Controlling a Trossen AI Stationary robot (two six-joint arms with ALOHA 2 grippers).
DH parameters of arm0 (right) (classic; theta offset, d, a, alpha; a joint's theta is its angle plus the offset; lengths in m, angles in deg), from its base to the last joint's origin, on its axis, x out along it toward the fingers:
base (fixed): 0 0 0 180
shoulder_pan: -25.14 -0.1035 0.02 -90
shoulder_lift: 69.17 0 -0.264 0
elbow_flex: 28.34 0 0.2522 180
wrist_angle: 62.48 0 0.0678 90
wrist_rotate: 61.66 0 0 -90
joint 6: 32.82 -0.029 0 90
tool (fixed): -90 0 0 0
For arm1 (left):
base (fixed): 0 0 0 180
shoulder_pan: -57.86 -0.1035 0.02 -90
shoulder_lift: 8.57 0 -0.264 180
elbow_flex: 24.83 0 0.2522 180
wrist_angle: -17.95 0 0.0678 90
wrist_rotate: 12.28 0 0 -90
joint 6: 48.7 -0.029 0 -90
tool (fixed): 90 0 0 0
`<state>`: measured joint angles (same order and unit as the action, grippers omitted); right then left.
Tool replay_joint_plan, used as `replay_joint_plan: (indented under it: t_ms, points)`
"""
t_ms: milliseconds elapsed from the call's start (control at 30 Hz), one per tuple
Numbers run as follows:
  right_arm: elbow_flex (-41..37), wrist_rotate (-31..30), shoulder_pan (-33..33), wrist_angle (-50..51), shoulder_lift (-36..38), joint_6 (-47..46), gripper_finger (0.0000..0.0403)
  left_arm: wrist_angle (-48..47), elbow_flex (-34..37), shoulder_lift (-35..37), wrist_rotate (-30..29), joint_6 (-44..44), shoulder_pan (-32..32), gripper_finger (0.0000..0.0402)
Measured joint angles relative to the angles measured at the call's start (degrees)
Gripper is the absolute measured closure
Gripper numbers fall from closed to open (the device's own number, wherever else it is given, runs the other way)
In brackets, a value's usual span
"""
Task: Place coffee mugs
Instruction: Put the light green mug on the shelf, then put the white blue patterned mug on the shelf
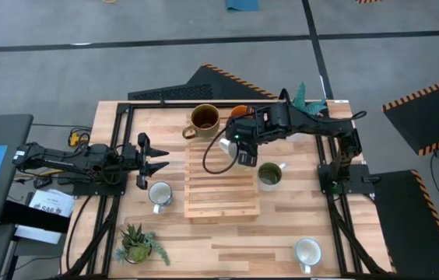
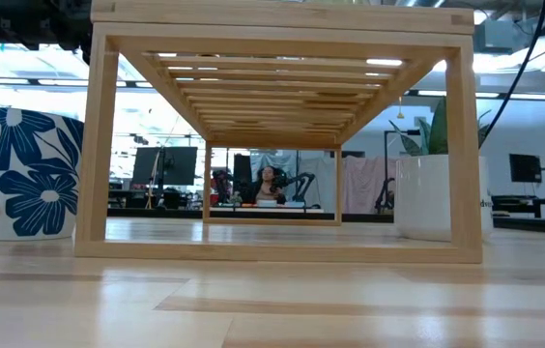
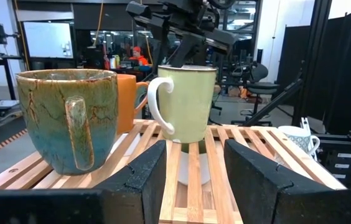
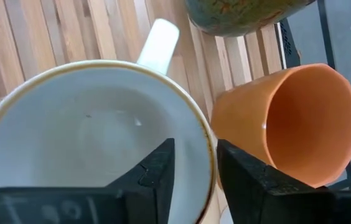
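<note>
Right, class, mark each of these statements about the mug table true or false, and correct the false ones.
1. The right gripper grips a pale mug by its rim. True.
2. The left gripper is shut on a mug. False: it is open and empty, beside the slatted rack.
3. The olive green mug stands on the rack. False: it stands on the table, beside the rack.
4. A potted plant stands on the table. True.

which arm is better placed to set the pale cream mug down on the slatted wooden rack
Right. The right gripper already pinches the pale cream mug's rim above the slatted wooden rack. The left gripper hovers open beside the rack, holding nothing.
</note>
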<state>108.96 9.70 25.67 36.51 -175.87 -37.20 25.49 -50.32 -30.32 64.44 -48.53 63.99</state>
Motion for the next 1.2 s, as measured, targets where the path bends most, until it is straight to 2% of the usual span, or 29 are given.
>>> replay_joint_plan:
  t_ms: [1000,1200]
  points:
    - [-0.02,-1.51,0.04,2.40,0.02,5.06,0.0251,0.00,0.00,0.02,-0.20,-0.15,0.00,0.0255]
    - [3.55,-1.68,0.04,3.04,0.09,5.78,0.0251,-0.07,0.00,0.02,-0.63,-0.58,0.02,0.0255]
